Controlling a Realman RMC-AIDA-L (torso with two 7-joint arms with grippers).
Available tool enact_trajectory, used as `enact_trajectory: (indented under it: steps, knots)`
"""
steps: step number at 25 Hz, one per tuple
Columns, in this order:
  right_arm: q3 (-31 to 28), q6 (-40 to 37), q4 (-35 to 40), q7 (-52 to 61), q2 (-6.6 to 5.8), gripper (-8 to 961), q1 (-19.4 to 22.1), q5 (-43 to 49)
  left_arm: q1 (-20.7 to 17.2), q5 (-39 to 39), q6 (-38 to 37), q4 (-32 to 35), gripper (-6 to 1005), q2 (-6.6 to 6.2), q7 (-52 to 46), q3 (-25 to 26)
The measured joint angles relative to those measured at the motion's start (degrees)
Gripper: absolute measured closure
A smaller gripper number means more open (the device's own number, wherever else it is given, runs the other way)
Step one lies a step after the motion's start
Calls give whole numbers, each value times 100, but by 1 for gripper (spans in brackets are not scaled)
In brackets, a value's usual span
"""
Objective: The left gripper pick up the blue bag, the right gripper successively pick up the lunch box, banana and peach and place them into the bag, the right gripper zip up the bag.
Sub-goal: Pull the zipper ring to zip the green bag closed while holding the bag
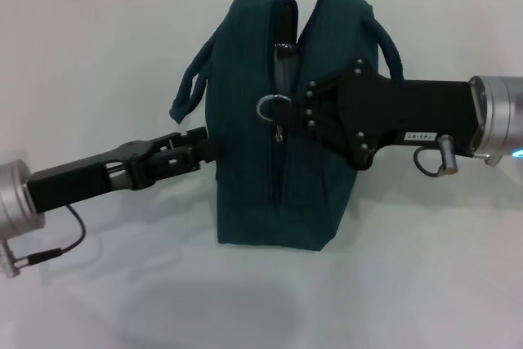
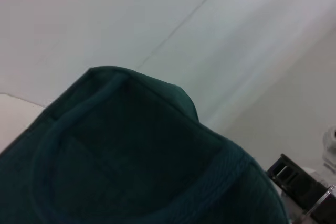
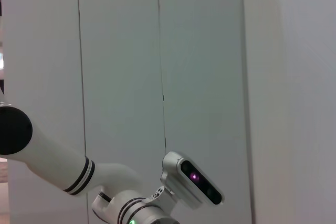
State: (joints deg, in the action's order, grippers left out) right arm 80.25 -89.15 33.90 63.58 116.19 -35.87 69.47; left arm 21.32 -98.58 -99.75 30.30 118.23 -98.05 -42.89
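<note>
While level (both arms), hands (image 1: 282,112) at bag (image 1: 245,194)

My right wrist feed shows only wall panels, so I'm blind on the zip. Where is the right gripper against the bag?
Observer: In the head view the right gripper reaches over the blue bag, its tip beside the zipper's ring pull.
Operator: Is the zip shut?
Observer: Partly. The seam looks closed on the near side of the ring pull, but the far end gapes open.
Operator: And the left gripper?
Observer: The left gripper is against the bag's left side, below a handle.
</note>
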Motion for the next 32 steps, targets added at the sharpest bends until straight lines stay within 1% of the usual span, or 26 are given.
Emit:
enact_trajectory:
  steps: [5,13,21,25,30,32]
  knots:
    - [1,11,-39,-4,0,938,-3,-4,59,-11,-10,-6,111,70,-23,0]
    - [17,13,-41,-9,0,938,-26,-42,108,-17,46,-7,112,84,-18,3]
    - [18,12,-74,1,0,938,1,-92,113,30,106,-7,229,84,20,52]
    - [18,12,-240,20,0,938,-2,-257,125,44,100,-7,287,94,129,41]
    - [11,2,-345,29,0,938,8,-349,135,42,72,-8,495,118,203,11]
    - [13,1,-358,33,0,938,30,-403,149,37,69,-28,559,123,216,10]
